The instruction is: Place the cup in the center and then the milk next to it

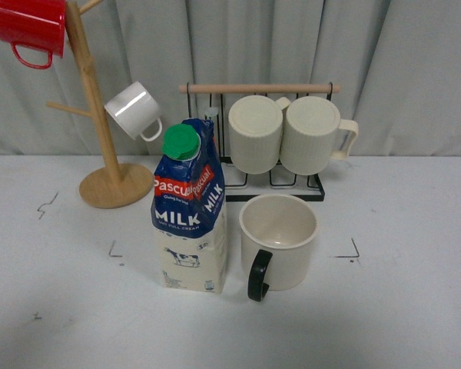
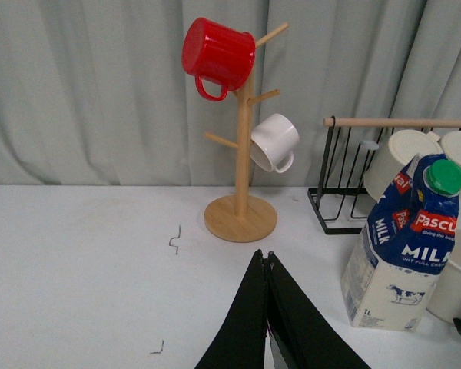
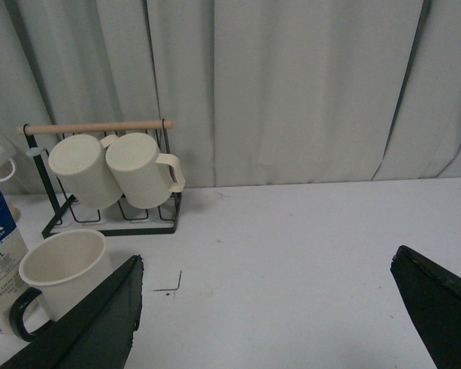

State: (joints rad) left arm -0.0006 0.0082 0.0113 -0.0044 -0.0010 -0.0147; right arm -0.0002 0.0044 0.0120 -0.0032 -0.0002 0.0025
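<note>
Front view: the cup (image 1: 280, 238) and the milk (image 1: 189, 211) stood upright side by side on the desk (image 1: 415, 307) inside the black corner marks (image 1: 350, 251).

Left wrist view: the left gripper (image 2: 267, 265) was closed, empty, near the carton; a careless swing might topple it.

Right wrist view: the right gripper (image 3: 265, 307) gaped wide, holding nothing, the cup well ahead of the fingers, out of their reach.

Cup (image 1: 280, 240) upright in the center (image 1: 323, 265) — milk (image 1: 190, 215) just left, rack (image 1: 276, 181) behind.

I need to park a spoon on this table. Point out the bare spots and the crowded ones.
Bare: tabletop right of the cup, past the corner mark; also the near-left area in front of the wooden mug tree. Crowded: the middle, where the milk stands close beside the cup, with the wire rack right behind.
</note>
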